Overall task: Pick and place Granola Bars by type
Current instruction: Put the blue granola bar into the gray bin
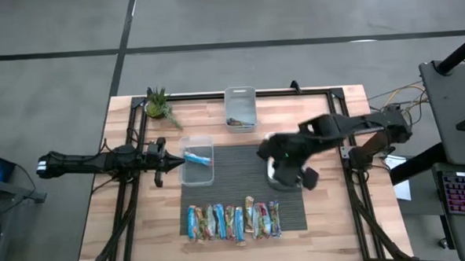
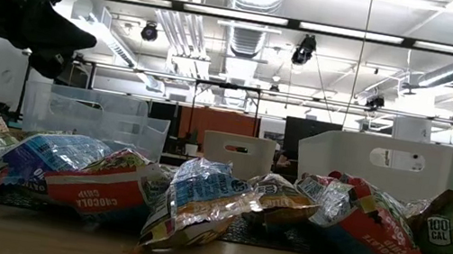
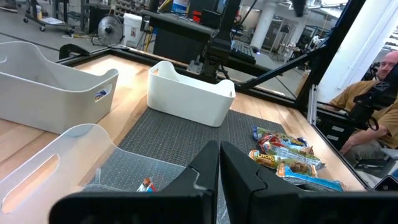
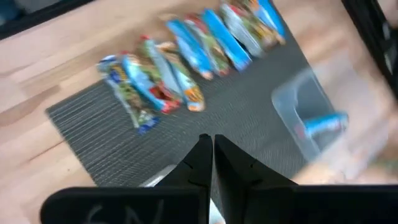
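Note:
Several granola bars in blue, green and red wrappers lie in a row on the dark mat's near edge; they also show in the low view and the right wrist view. One blue bar lies in a clear bin. My left gripper is shut and empty at that bin's left rim. My right gripper is shut and empty, above a pale bin right of the mat's middle.
A third bin stands at the far middle with something dark inside. A small potted plant is at the far left. Black frame rails run along the table's left and right sides. A person sits beyond the table.

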Available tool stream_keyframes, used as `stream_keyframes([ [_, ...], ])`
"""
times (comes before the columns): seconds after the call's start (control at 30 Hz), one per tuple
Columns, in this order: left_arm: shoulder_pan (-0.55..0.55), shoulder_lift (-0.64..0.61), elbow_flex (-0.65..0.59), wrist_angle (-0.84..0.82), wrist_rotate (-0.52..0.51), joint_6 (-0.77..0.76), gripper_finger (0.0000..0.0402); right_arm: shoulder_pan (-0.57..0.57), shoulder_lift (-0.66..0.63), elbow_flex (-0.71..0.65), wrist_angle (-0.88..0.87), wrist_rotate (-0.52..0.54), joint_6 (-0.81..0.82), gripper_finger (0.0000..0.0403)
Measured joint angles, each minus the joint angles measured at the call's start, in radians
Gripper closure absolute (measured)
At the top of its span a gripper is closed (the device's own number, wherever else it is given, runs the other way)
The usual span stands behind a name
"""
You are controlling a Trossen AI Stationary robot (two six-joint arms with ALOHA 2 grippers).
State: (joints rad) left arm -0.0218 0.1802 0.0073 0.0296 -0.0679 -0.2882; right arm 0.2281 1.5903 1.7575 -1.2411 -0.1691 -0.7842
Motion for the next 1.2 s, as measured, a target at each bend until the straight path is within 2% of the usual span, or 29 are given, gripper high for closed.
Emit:
stream_keyframes([
  [0.27, 0.0, 0.0, 0.0, 0.0, 0.0, 0.0, 0.0402, 0.153, -0.019, -0.001, -0.013, 0.002, -0.122, 0.0394],
  [0.63, 0.0, 0.0, 0.0, 0.0, 0.0, 0.0, 0.0402, 0.327, -0.018, -0.038, -0.004, 0.003, -0.137, 0.0394],
  [0.87, 0.0, 0.0, 0.0, 0.0, 0.0, 0.0, 0.0402, 0.37, -0.018, -0.186, 0.082, 0.006, -0.108, 0.0394],
  [1.2, 0.0, 0.0, 0.0, 0.0, 0.0, 0.0, 0.0402, 0.357, -0.019, -0.464, 0.4, 0.012, -0.105, 0.0394],
])
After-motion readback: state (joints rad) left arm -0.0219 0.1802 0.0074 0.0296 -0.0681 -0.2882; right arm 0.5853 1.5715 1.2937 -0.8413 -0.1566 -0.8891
